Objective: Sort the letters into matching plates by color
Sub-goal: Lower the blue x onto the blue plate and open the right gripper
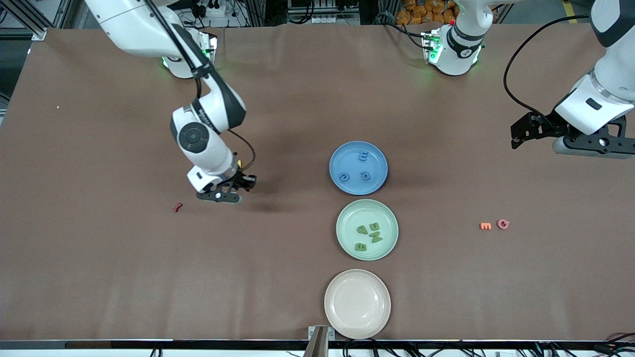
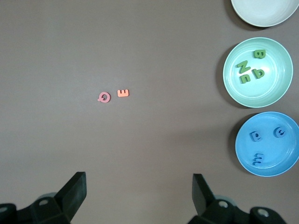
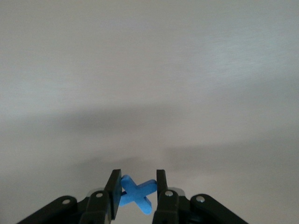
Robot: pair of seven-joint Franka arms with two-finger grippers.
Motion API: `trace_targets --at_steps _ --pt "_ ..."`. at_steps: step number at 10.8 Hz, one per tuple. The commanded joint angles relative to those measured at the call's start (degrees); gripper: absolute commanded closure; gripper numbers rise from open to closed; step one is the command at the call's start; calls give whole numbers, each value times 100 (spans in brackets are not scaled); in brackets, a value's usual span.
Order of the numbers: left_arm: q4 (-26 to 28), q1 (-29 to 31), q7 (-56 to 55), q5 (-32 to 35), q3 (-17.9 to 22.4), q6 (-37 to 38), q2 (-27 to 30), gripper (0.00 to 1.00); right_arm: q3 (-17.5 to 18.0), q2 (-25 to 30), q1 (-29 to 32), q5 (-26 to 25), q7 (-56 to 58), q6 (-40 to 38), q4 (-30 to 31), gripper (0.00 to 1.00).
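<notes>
Between the right gripper's (image 3: 136,191) closed jaws sits a blue X letter (image 3: 135,192).

The brown surface (image 1: 99,277) is covered with three plates set in a row: blue plate (image 1: 342,151), green plate (image 1: 347,243), beige plate (image 1: 357,303). A red piece (image 1: 177,207) is seen toward the right arm's end, an orange E (image 1: 485,226) and pink G (image 1: 503,224) toward the left arm's.

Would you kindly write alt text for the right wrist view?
The right gripper is shut on a blue X-shaped letter, its two dark fingers pinching it from either side. Past them lies only bare, pale-looking table surface crossed by soft shadows.
</notes>
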State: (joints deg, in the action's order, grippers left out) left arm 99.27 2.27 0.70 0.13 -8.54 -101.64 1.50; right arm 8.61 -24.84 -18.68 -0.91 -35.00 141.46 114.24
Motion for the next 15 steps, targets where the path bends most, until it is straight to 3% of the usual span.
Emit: trace_targets --at_steps 1,5,7,10,14,15 --pt "-189 37 158 -145 10 136 -79 0 35 -503 -530 1124 -778 -303 -1208 100" --pt "-189 46 141 -154 19 136 -88 0 35 -1477 -1382 1216 -2482 -111 -2500 100" --pt "-189 46 123 -154 19 136 -80 0 35 -1646 -1778 1225 -2863 424 -2582 100" --pt "-189 46 123 -154 19 136 -88 0 -202 -1708 -2481 1225 -3311 506 -2574 100" --pt "-189 46 79 -154 19 136 -88 0 -193 -1699 -2685 1163 -3470 480 -2372 100" --pt "-189 46 10 -180 19 136 -97 0 -193 -1699 -2633 1050 -3444 445 -2371 47"
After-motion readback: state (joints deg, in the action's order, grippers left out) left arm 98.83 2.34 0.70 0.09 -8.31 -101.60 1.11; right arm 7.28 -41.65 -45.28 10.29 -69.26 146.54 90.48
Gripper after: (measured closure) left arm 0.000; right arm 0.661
